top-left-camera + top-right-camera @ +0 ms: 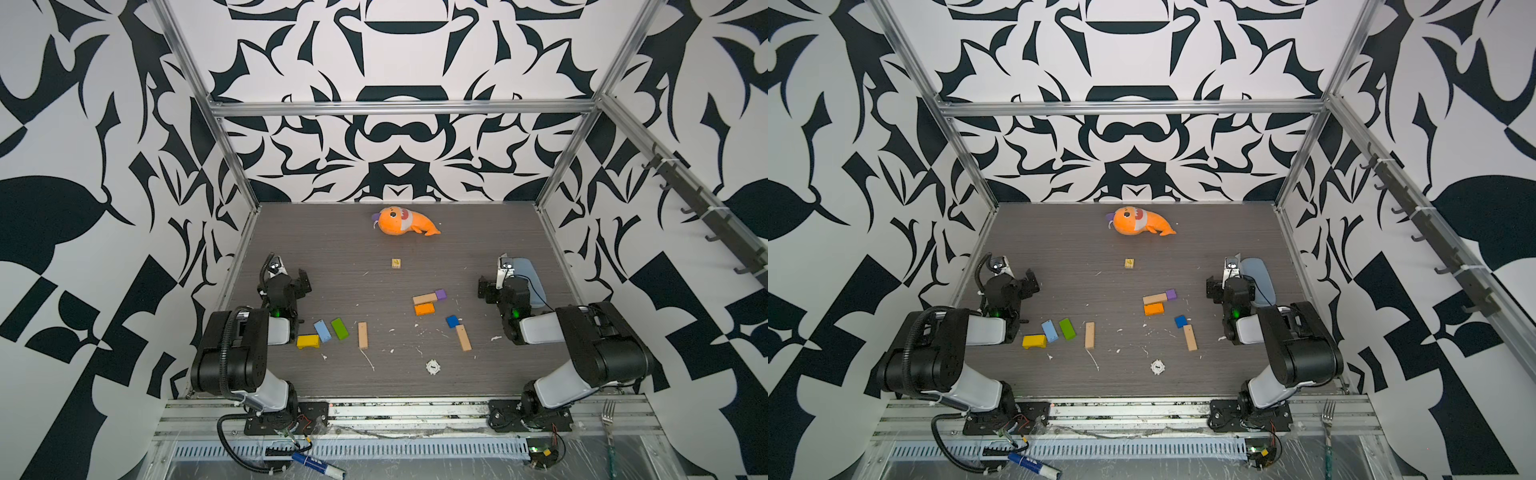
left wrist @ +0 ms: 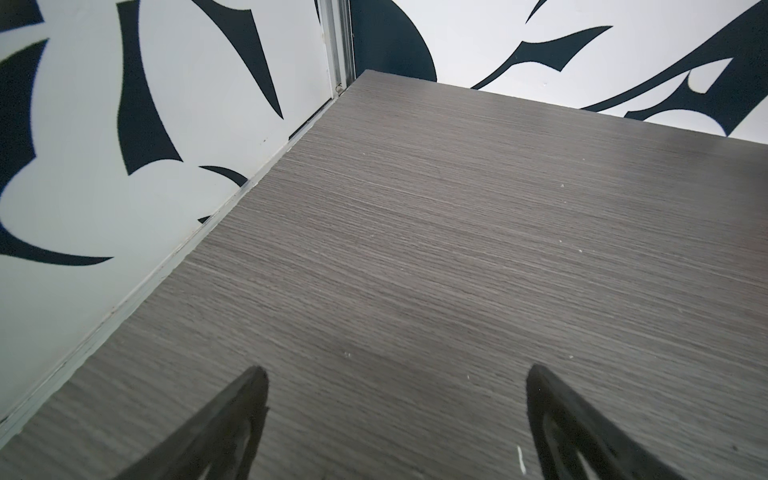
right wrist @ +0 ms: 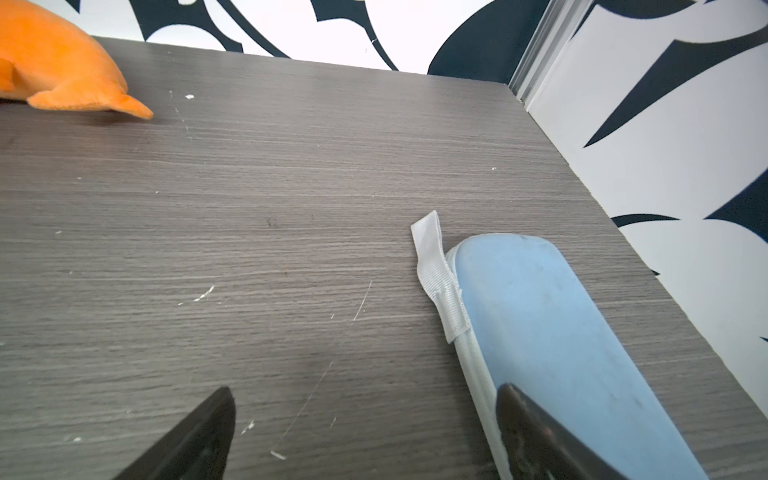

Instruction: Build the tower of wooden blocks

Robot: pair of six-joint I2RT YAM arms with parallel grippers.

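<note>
The blocks of the wood block tower lie loose and flat on the grey table. On the left are a yellow brick [image 1: 307,341], a light-blue brick [image 1: 322,331], a green brick [image 1: 340,328] and a tan bar [image 1: 363,335]. To the right a second tan bar [image 1: 424,298] touches a purple cube [image 1: 440,294], with an orange brick [image 1: 424,308], a blue cube [image 1: 452,321] and a third tan bar [image 1: 463,337] below. My left gripper [image 2: 397,374] hangs open over bare table near the left wall. My right gripper [image 3: 365,391] is open and empty, one finger over a blue case.
An orange plush fish [image 1: 403,221] lies at the back centre, with a small yellowish cube [image 1: 396,263] in front of it. The light-blue case [image 3: 552,332] sits by the right wall. A white round piece [image 1: 433,367] lies near the front. A fork [image 1: 609,432] and a marker [image 1: 318,463] rest beyond the table's front edge.
</note>
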